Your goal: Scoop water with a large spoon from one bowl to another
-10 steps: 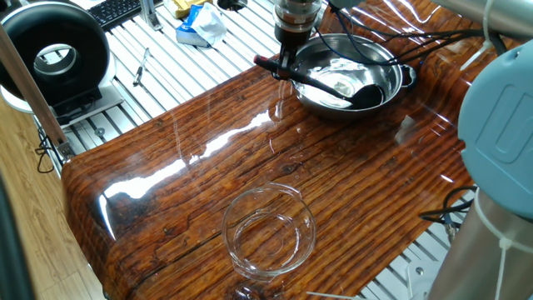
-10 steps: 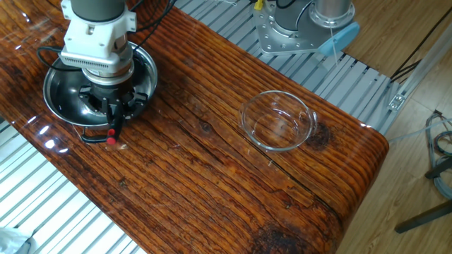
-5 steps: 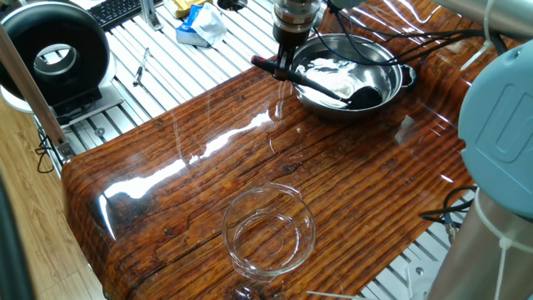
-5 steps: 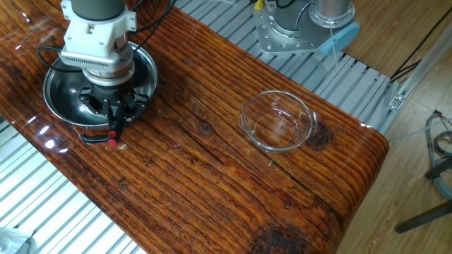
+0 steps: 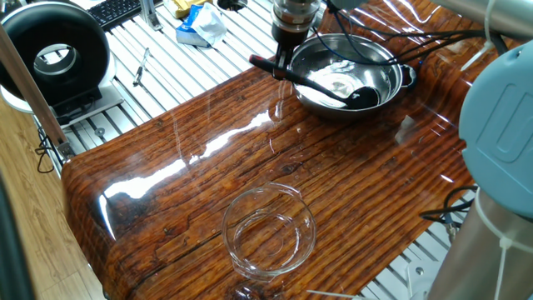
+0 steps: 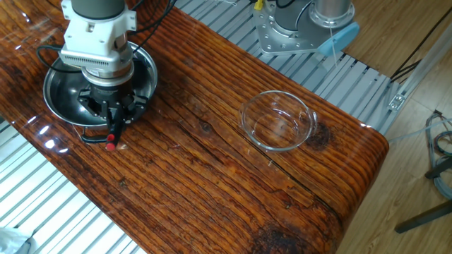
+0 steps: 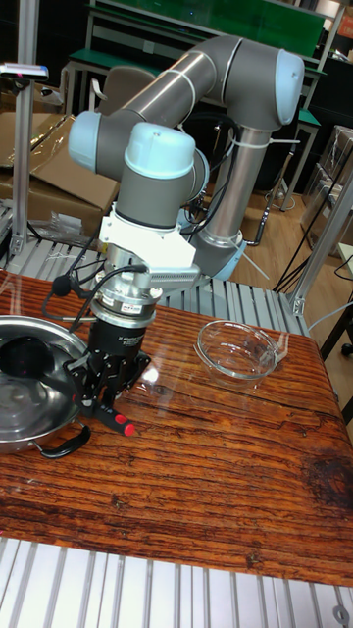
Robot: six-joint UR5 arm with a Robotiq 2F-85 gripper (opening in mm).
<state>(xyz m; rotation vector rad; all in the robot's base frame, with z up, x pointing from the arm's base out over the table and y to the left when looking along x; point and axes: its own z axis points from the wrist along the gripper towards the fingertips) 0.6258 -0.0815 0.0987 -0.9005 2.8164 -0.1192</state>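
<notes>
we see a glossy wooden tabletop (image 5: 208, 183) laid over a ribbed metal frame (image 5: 166, 67). beyond the tool's red end, off the wood, a black round fan-like device (image 5: 54, 54) sits on the frame. near it a pen (image 5: 141, 67) lies in the ribs, with a blue-and-white packet (image 5: 200, 25) and what may be a keyboard (image 5: 112, 10) further out. black cables (image 5: 433, 42) trail past the tool's cup end. in the tall view a cardboard box (image 7: 49, 186) lies behind.

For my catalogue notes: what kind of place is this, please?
Probably a robotics laboratory or workshop: a grey industrial robot arm stands by a slatted aluminium bench, with cardboard boxes behind.
</notes>
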